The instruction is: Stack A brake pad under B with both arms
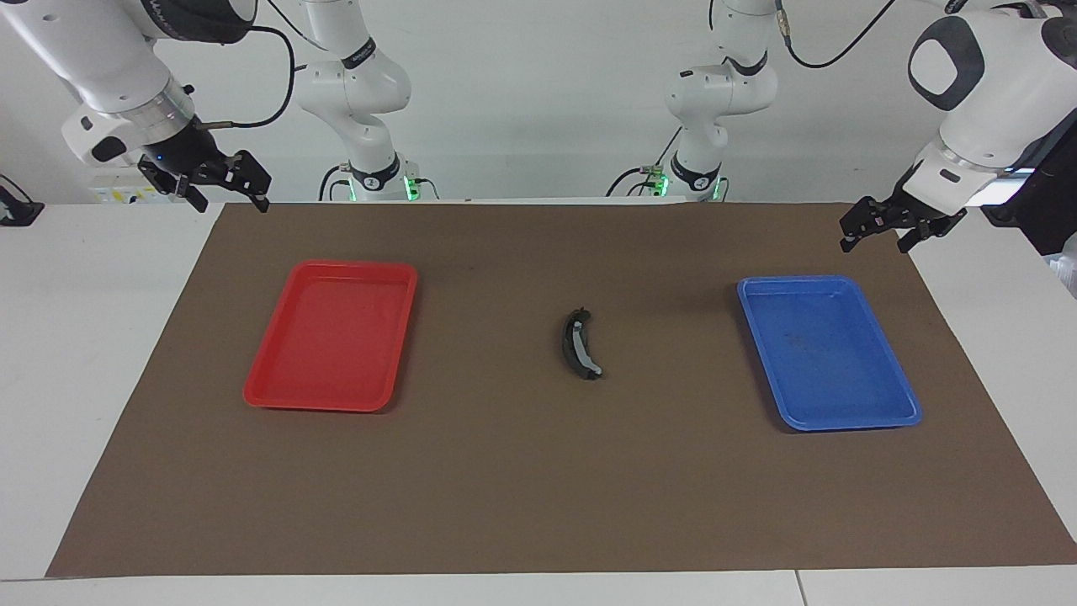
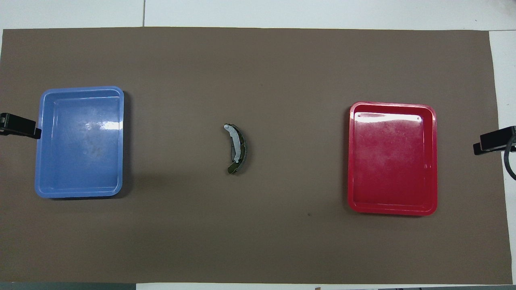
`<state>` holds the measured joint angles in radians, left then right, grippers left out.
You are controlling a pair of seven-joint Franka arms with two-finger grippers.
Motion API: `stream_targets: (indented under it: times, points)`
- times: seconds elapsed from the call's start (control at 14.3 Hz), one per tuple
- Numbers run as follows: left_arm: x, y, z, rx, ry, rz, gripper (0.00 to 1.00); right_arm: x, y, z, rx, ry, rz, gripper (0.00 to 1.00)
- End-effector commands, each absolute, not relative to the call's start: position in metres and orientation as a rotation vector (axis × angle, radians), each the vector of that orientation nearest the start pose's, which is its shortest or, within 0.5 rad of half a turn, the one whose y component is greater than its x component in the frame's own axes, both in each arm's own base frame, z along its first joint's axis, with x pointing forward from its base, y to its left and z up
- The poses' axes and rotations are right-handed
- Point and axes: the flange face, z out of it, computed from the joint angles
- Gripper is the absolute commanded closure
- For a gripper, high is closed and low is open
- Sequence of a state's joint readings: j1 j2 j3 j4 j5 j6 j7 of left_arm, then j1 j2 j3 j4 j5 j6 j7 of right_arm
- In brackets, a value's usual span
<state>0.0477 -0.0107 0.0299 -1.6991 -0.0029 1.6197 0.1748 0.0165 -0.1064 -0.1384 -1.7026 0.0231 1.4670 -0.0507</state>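
The crescent pad B [image 1: 580, 343], black with a light grey strip along its curve, lies flat in the middle of the brown mat, also in the overhead view [image 2: 236, 148]. No separate short dark grey pad A shows in either view. My left gripper [image 1: 875, 244] hangs open and empty in the air over the mat's edge beside the blue tray; its tip shows in the overhead view [image 2: 20, 127]. My right gripper [image 1: 234, 204] hangs open and empty over the mat's edge at the right arm's end, tip in the overhead view [image 2: 494, 141]. Both arms wait, well apart from the pad.
An empty red tray [image 1: 330, 402] lies on the mat toward the right arm's end, also in the overhead view [image 2: 351, 161]. An empty blue tray [image 1: 761, 353] lies toward the left arm's end, also in the overhead view [image 2: 39, 141]. The brown mat [image 1: 522, 488] covers most of the white table.
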Motion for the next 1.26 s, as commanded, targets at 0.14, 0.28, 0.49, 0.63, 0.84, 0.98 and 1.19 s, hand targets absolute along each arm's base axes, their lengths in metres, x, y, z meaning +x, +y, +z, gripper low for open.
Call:
stream_targets:
  times: [0.14, 0.28, 0.49, 0.63, 0.84, 0.98, 1.19]
  points:
    - [0.541, 0.045, 0.576, -3.157, 0.144, 0.099, 0.00, 0.496, -0.077, 0.624, -3.089, 0.086, 0.187, 0.00]
    - [0.541, 0.045, 0.576, -3.157, 0.144, 0.099, 0.00, 0.496, -0.077, 0.624, -3.089, 0.086, 0.187, 0.00]
    - [0.541, 0.045, 0.576, -3.157, 0.144, 0.099, 0.00, 0.496, -0.075, 0.624, -3.101, 0.080, 0.190, 0.00]
    - [0.541, 0.045, 0.576, -3.157, 0.144, 0.099, 0.00, 0.496, -0.073, 0.623, -3.124, 0.078, 0.193, 0.00]
    - [0.541, 0.045, 0.576, -3.157, 0.144, 0.099, 0.00, 0.501, -0.073, 0.626, -3.145, 0.072, 0.139, 0.00]
    - [0.541, 0.045, 0.576, -3.157, 0.144, 0.099, 0.00, 0.501, -0.073, 0.626, -3.145, 0.072, 0.141, 0.00]
    - [0.541, 0.045, 0.576, -3.157, 0.144, 0.099, 0.00, 0.501, -0.073, 0.625, -3.145, 0.075, 0.143, 0.00]
